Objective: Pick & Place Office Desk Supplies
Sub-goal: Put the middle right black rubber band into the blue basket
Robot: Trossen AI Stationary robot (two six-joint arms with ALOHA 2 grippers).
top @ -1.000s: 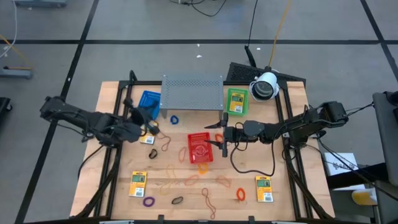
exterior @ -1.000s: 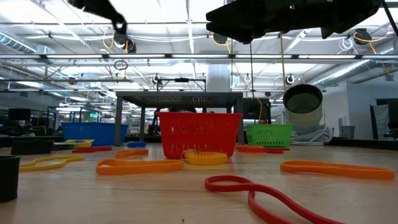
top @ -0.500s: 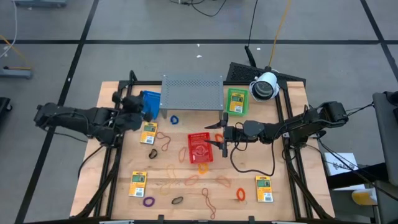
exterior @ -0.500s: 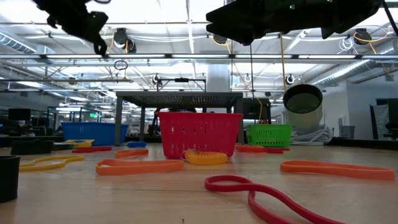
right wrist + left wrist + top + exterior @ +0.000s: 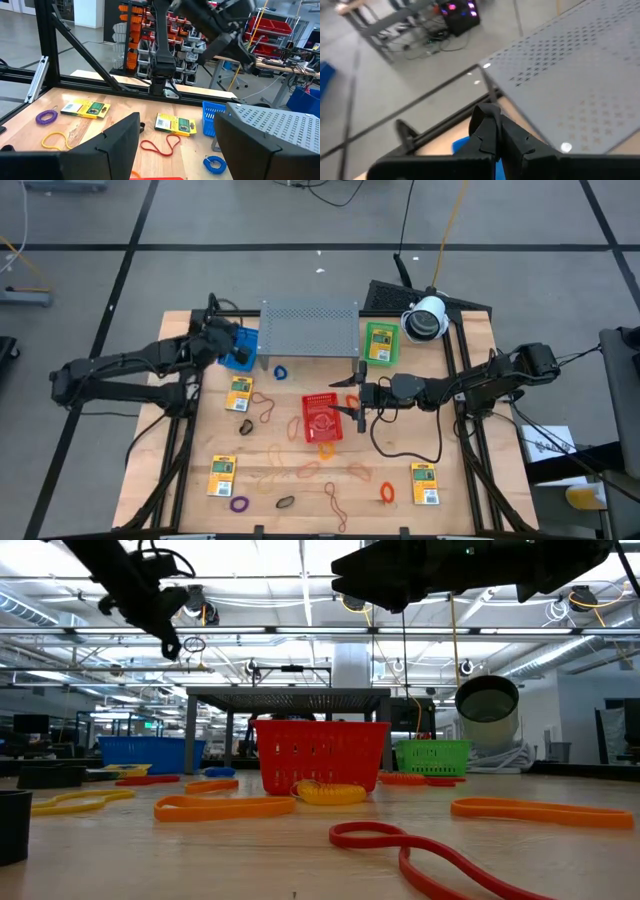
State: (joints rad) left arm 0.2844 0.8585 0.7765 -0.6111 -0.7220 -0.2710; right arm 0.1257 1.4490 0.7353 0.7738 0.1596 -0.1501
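The office desk supplies, thin rubber-band loops in tan, orange, red, purple, blue and black and four flat yellow-and-green rectangular packets, lie spread over the wooden table around the red mesh basket; one packet lies well to the basket's left, two more sit toward the near corners, and a blue loop lies between the basket and the grey perforated metal rack.

Against a second ago, my left gripper has swung away from the packet left of the basket, where it hung beside it, and now sits over the blue mesh basket just beside the rack's left end; its fingers are pressed together with a black loop between them; that packet now lies apart from them, back toward the red basket.

My right gripper has not moved; it hangs at the red basket's right edge, jaws spread wide and empty, an orange loop lying just in front of the basket; the green mesh basket stands behind it, beside the rack's right end.
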